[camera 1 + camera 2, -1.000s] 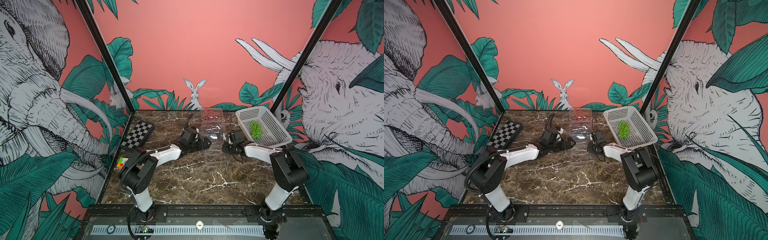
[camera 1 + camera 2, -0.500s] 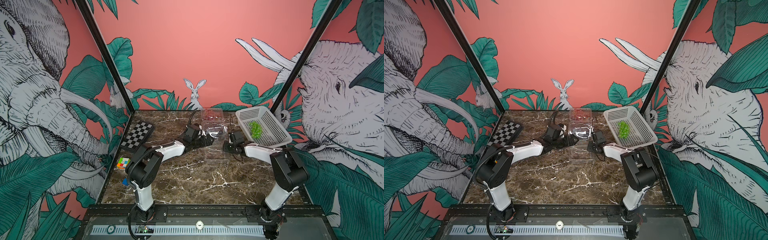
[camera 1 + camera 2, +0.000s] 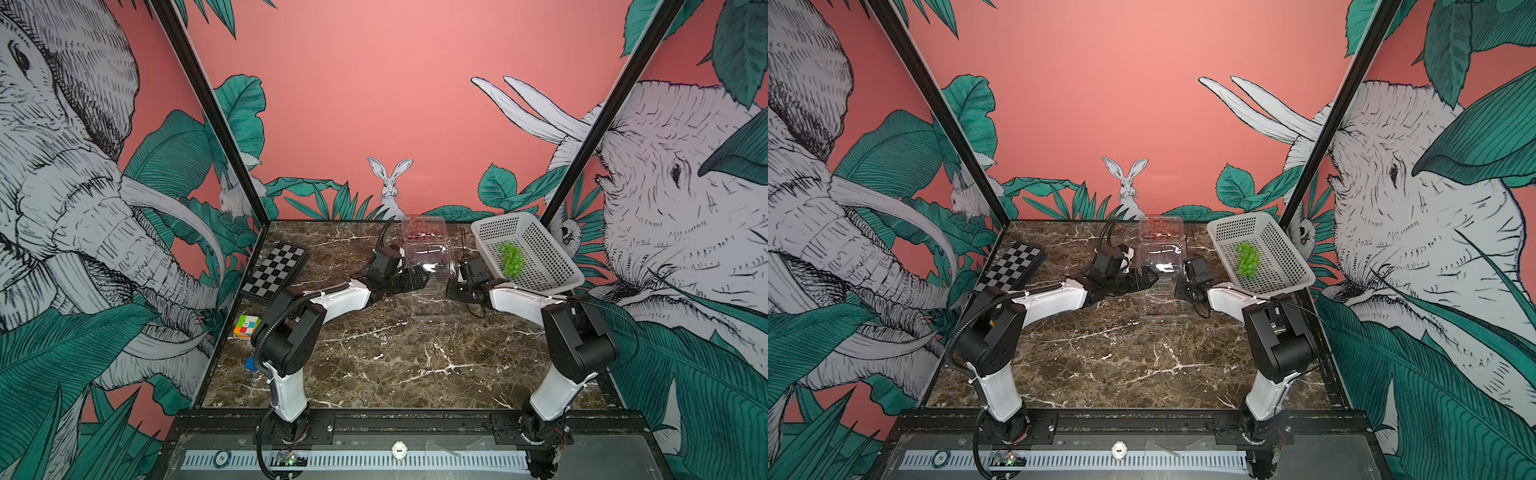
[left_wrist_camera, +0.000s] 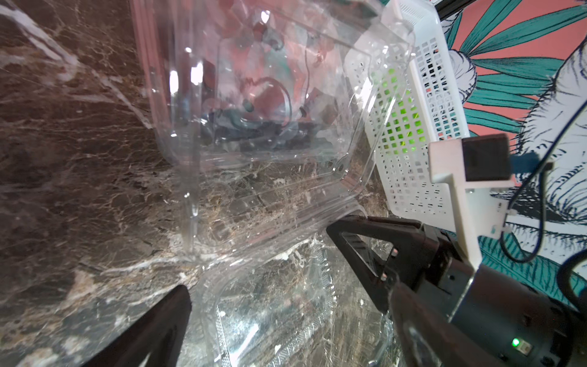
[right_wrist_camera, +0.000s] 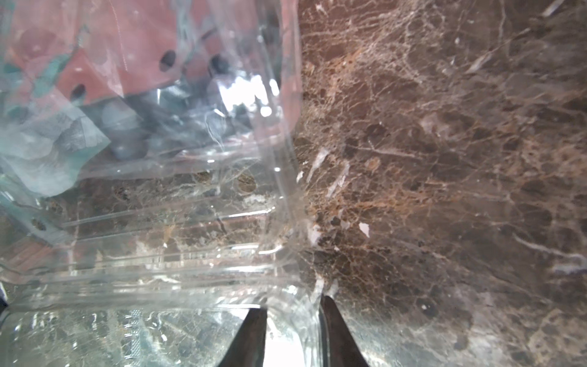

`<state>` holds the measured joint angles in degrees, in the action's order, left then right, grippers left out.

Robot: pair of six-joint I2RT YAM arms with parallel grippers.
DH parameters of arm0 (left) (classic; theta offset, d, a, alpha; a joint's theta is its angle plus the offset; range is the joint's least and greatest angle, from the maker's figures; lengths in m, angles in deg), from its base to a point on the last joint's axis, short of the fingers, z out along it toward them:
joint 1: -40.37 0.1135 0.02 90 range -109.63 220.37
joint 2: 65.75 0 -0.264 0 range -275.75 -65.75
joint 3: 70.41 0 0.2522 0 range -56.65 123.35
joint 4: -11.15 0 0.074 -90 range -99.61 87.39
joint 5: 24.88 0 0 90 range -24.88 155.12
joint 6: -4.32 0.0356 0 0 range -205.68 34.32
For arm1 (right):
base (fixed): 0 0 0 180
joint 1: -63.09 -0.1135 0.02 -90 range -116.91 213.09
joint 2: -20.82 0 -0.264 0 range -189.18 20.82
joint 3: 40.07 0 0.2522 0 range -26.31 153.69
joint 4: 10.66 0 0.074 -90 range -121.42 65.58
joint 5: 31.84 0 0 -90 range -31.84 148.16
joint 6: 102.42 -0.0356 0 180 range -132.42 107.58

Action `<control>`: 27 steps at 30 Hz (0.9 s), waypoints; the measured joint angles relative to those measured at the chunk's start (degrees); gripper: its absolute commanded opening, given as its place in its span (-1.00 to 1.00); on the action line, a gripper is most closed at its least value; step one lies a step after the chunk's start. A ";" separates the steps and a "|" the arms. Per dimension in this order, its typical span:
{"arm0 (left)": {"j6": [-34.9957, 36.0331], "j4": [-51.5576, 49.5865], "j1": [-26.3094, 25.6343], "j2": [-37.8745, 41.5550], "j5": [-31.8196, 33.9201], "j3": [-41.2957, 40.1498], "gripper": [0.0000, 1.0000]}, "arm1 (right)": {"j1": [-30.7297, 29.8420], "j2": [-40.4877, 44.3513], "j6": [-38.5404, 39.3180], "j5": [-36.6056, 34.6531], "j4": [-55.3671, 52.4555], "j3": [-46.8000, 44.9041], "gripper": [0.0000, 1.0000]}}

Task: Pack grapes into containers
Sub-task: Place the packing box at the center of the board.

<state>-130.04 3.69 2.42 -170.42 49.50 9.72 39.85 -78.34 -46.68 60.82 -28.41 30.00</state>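
Marble table [image 3: 395, 353], mid-frame: my left gripper [image 3: 422, 279] is wide open by the clear box [image 3: 428, 257]; my right gripper [image 5: 293, 305] is slightly open. One bump could slide the box away.

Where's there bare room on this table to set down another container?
Bare: the front half of the marble table, between the arm bases. Crowded: the back, with chessboard, containers, white basket, left gripper and right gripper; a colour cube at the left edge.

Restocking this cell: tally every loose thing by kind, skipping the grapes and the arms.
Clear clamshell containers: 2
White perforated basket: 1
Chessboard: 1
Colour cube: 1
Small blue object: 1
Total: 6
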 measured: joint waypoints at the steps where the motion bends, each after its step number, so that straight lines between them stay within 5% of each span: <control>1: 0.00 0.00 0.00 -0.13 0.00 0.09 0.99 | 0.00 0.00 -0.02 0.09 -0.09 0.02 -0.18; 13: 0.09 -0.42 0.00 -1.51 0.04 0.28 0.99 | 0.07 0.00 0.33 1.14 -1.05 0.33 0.02; 27: 1.49 -1.49 0.17 -1.49 0.59 0.24 0.99 | 1.20 1.68 1.51 1.16 -2.21 0.33 0.49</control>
<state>-128.56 2.21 2.59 -171.90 50.09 9.96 41.05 -76.66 -45.17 61.98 -30.62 30.33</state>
